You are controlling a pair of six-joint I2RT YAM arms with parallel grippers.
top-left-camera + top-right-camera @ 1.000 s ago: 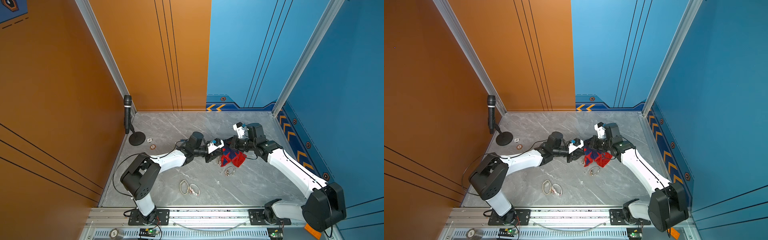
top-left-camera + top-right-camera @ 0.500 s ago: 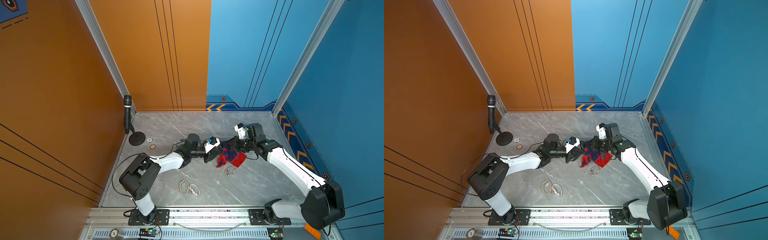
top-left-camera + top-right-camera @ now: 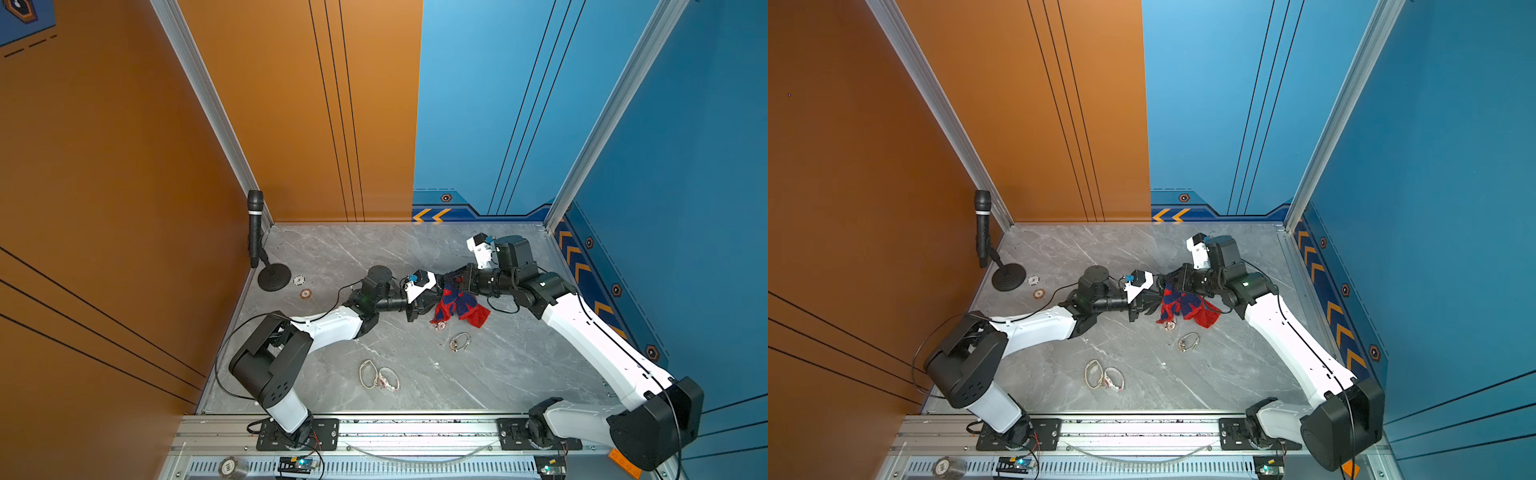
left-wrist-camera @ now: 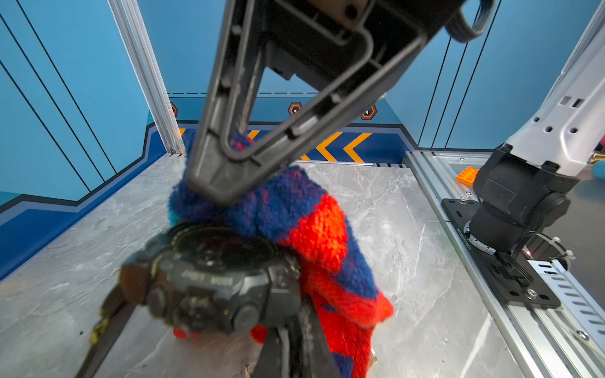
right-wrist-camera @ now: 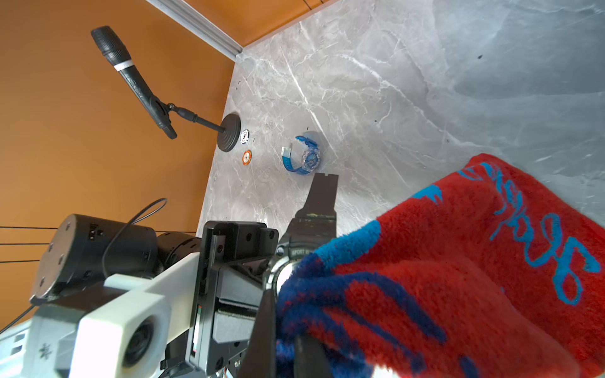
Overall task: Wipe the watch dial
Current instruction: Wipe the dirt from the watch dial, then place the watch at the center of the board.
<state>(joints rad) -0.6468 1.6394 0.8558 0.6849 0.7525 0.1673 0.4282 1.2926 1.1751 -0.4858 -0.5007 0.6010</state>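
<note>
A black sport watch [image 4: 216, 271] is held above the table, with my left gripper [image 4: 294, 327] shut on its strap. Its dial [image 4: 222, 248] faces up and is partly covered. My right gripper [image 4: 226, 183] is shut on a red and blue towel [image 4: 314, 235] and presses it onto the dial's far edge. In the right wrist view the towel [image 5: 458, 278] hides most of the watch [image 5: 294, 252]. In both top views the left gripper [image 3: 432, 297] [image 3: 1152, 301] and right gripper [image 3: 453, 282] [image 3: 1169, 282] meet at mid-table, and the towel [image 3: 461, 307] [image 3: 1187, 309] hangs down there.
A blue watch [image 5: 302, 157] lies behind the left arm. Other watches [image 3: 459, 341] [image 3: 378, 376] lie toward the front of the marble table [image 3: 519, 365]. A microphone on a stand [image 3: 255, 232] and two chips [image 3: 305, 294] sit at the left wall.
Both grippers have risen slightly together, and the towel has dragged over the watch and hangs more bunched. Both grips are unchanged.
</note>
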